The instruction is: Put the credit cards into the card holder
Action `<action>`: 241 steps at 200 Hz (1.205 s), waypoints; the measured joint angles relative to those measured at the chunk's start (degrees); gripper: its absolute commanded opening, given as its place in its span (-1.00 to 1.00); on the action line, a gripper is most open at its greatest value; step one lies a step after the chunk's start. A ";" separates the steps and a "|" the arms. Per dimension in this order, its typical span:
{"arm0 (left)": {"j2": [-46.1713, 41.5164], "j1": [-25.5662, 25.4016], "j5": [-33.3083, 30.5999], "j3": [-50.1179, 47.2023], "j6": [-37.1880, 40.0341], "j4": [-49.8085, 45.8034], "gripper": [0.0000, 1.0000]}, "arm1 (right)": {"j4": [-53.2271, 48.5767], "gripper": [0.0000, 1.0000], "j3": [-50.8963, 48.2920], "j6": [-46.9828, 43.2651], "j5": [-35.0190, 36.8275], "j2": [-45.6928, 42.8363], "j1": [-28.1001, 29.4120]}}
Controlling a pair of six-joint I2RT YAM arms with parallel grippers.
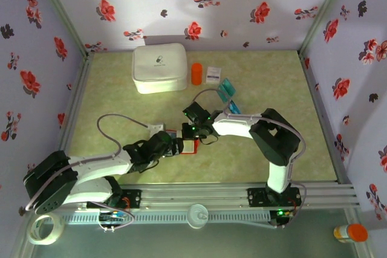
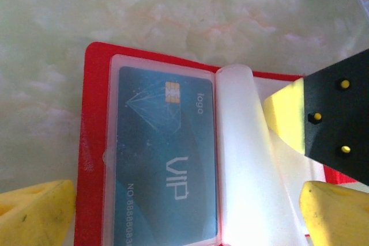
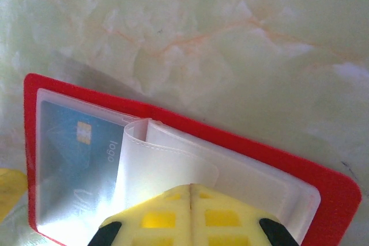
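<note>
With one teal card (image 2: 164, 154) sitting sleeved in the card holder (image 2: 92, 142) lying open mid-table, the right gripper (image 3: 192, 214) is resting closed on its clear leaves (image 3: 167, 168), the left gripper (image 2: 184, 214) is straddling it wide open, and more credit cards (image 1: 227, 90) are waiting well apart.
</note>
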 measured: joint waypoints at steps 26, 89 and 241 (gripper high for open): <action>1.22 -0.20 0.31 -1.01 0.00 0.98 0.99 | 0.74 -0.96 -0.20 0.46 -0.31 0.11 0.00; 2.62 -0.39 -0.66 -1.44 0.00 1.68 0.81 | 1.09 -0.79 -0.33 0.55 -0.81 0.11 0.00; 3.04 -0.39 -1.62 -1.77 -0.02 2.10 0.62 | 3.63 0.13 -3.41 4.00 -1.05 -3.48 -0.44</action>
